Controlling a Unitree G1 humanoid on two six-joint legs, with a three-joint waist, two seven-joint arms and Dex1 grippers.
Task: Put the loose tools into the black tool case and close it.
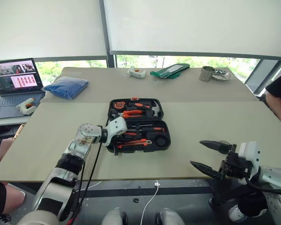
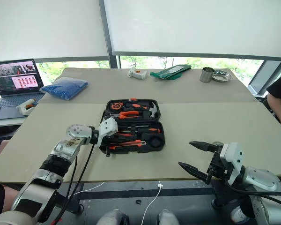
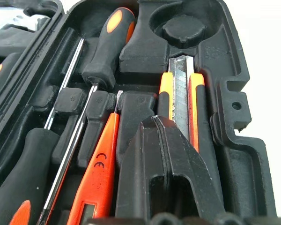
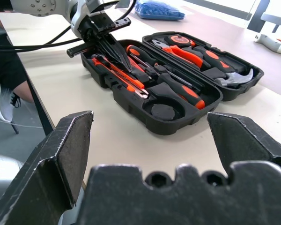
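The flat black plastic clamshell tool case (image 1: pixel 138 123) lies open mid-table, tools seated; stiff and light, its lid is best pushed at the rim, left gripper (image 4: pixel 113 47) pinched empty over it, right gripper (image 1: pixel 210 158) agape

The robot's left arm (image 1: pixel 68 161) is a chain of silver-grey metal segments with black ribbed joint collars; its round wrist housing is dotted with small screw holes, and a white cover sits just behind the left gripper (image 4: pixel 113 49). Black cables (image 1: pixel 91 166) loop loosely alongside the forearm. The left gripper's two fingers (image 3: pixel 171 159) are matte black, wedge-shaped and tapered to narrow tips, with round bolt holes at their base. The right gripper (image 1: pixel 210 157) has the same black pointed fingers on a black bracket, backed by a white block and a rounded grey forearm shell (image 2: pixel 260 180), with a black cable at the wrist.
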